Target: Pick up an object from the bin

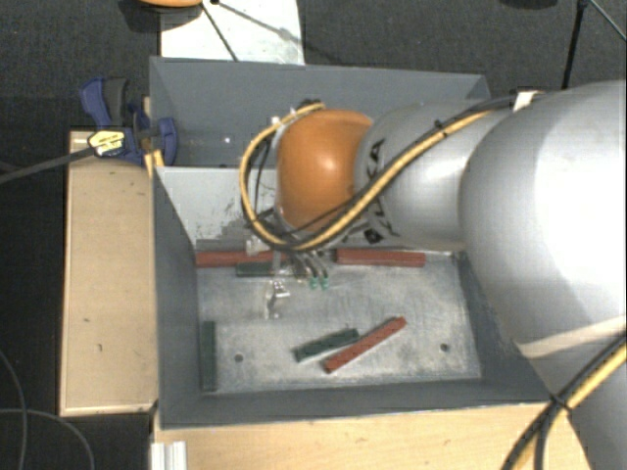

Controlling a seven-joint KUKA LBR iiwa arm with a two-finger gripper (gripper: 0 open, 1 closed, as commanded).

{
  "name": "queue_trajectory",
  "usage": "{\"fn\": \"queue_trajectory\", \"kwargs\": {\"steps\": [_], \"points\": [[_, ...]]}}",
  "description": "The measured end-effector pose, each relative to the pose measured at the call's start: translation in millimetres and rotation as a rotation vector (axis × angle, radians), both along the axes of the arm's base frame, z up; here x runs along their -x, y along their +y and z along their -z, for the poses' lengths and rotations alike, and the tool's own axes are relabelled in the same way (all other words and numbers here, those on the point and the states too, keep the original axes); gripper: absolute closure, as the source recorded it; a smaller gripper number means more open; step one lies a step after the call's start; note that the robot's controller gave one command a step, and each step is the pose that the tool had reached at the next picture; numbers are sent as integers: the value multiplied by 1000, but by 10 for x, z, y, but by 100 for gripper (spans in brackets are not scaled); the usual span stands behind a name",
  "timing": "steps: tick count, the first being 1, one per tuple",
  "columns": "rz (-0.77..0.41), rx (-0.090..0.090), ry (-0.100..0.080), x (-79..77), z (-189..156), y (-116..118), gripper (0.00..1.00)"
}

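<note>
End effector [277, 300] low in grey bin [416, 311], grip cannot be told, red bar [384, 258] just beyond it, green stick [326, 345] and red stick [364, 344] near its other side

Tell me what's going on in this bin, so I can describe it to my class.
A robot arm reaches in from the right; its gripper hangs low near the back of the grey bin, in front of a long red bar. Nearer the front a green stick and a red stick lie side by side; a second green stick lies by the left wall.

Green bar [207, 354] at left, slanted red bar [363, 345]
</note>
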State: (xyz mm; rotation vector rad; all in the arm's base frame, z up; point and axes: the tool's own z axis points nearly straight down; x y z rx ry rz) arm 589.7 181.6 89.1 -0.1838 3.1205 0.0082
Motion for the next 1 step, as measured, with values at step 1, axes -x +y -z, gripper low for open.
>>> {"fn": "queue_trajectory", "kwargs": {"steps": [1], "points": [[-127,6,13,88,-59,-307,0]]}}
